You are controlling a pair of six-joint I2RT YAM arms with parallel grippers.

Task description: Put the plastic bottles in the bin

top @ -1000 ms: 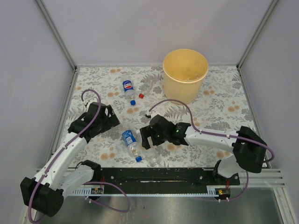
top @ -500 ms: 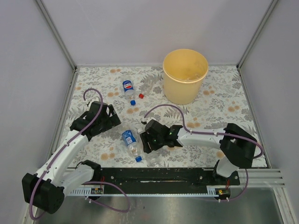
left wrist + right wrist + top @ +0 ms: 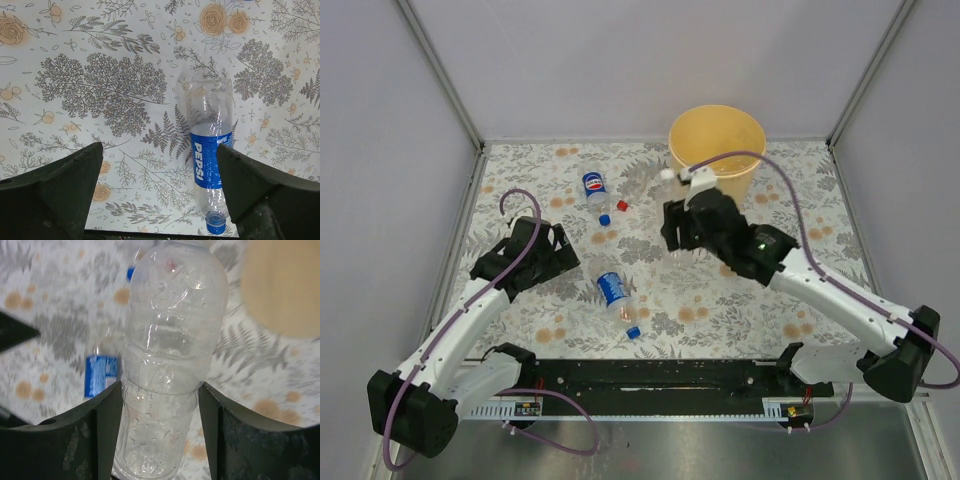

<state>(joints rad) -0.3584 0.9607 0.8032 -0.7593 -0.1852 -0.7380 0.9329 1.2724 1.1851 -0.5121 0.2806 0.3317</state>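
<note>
Left fingers (image 3: 55, 185): spread wide, holding nothing, above the table (image 3: 100, 50).
Labelled bottle (image 3: 210, 160): lying on the table between those fingers, nearer the right one.
Far bottle (image 3: 594, 187): lying on the table, left of the bin.
Right fingers (image 3: 107, 430): clamped on a clear bottle (image 3: 170, 355), held above the table.
Bin (image 3: 715, 190): upright, just beyond the right fingers.

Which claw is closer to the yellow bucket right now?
Right. The right claw, holding a clear bottle, is just short of the bucket; the left claw is far to its left.
</note>
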